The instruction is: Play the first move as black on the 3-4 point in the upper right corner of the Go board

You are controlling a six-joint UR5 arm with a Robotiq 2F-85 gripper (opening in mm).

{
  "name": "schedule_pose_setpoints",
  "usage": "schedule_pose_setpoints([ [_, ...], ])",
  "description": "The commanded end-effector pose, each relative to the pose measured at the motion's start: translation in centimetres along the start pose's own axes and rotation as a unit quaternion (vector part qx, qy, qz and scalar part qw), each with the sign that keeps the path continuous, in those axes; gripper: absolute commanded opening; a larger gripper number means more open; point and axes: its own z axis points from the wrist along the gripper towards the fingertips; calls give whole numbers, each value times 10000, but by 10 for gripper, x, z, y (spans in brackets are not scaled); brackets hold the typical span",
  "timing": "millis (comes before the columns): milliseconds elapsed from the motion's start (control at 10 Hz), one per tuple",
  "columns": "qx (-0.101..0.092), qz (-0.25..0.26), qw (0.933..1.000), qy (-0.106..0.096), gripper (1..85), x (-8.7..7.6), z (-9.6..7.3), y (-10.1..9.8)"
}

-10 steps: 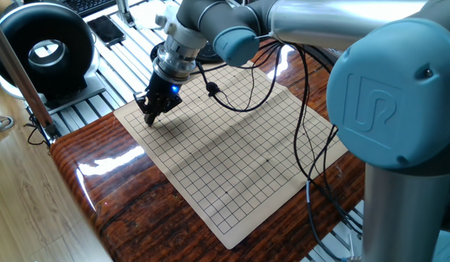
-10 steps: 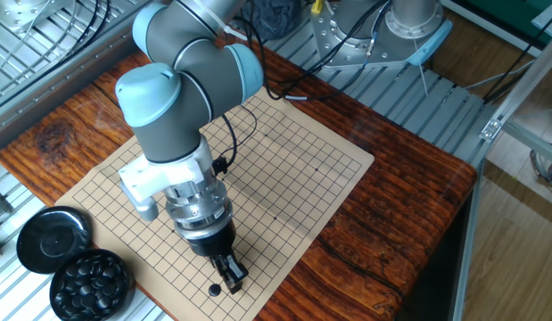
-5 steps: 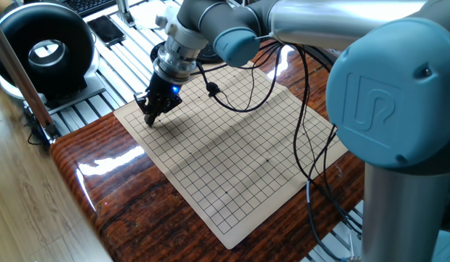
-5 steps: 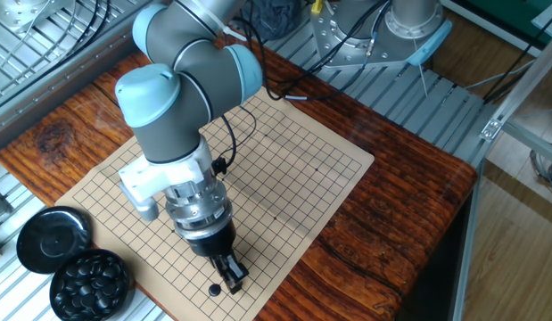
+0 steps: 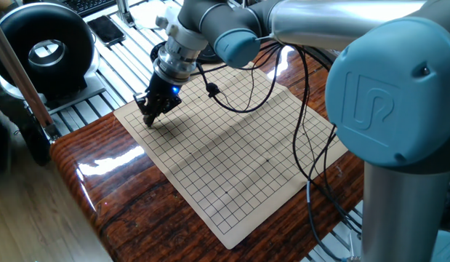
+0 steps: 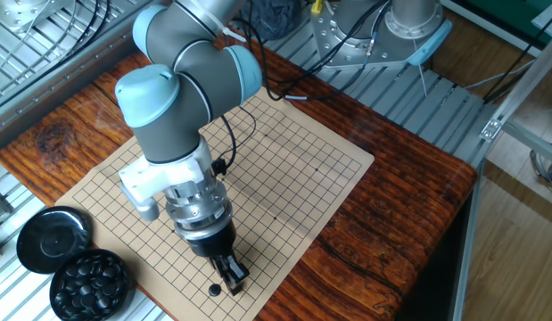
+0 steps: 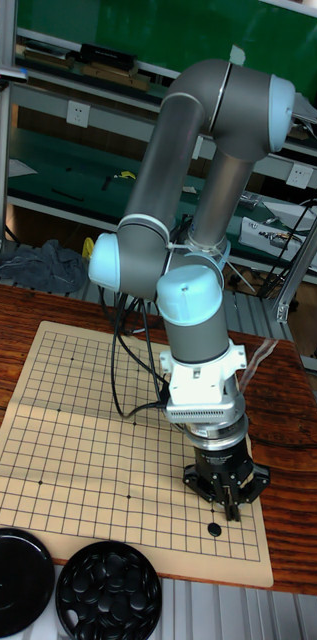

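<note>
— Hovering low: gripper (image 6: 232,282), fingers near together, nothing held.
— Black stone (image 6: 214,289)?
— Resting on the Go board (image 6: 293,169), just beside the fingertips, near the corner by the bowl of stones (image 6: 91,281).

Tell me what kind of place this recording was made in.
Most likely a robotics lab or workshop. Metal shelving with wall sockets stands behind the arm, the wooden table sits on aluminium framing, and a Go board with a bowl of black stones is set up for the gripper.

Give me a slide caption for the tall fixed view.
UR5 gripper poised just beside a black stone on the Go board, stone bowl in front.
</note>
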Motion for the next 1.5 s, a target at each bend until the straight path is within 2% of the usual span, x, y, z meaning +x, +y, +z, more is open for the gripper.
schedule_pose_setpoints([
  [0,-72,-31,10000,-35,213,-3,-1,1],
  [400,0,-145,9999,-62,243,-4,0,-3],
  [500,184,-312,9993,-109,253,-7,0,-12],
  [600,265,-405,9987,-133,270,-9,-1,-16],
  [1200,346,-518,9980,-101,273,-7,-2,-19],
  [1400,304,-516,9982,-72,277,-6,-2,-17],
])
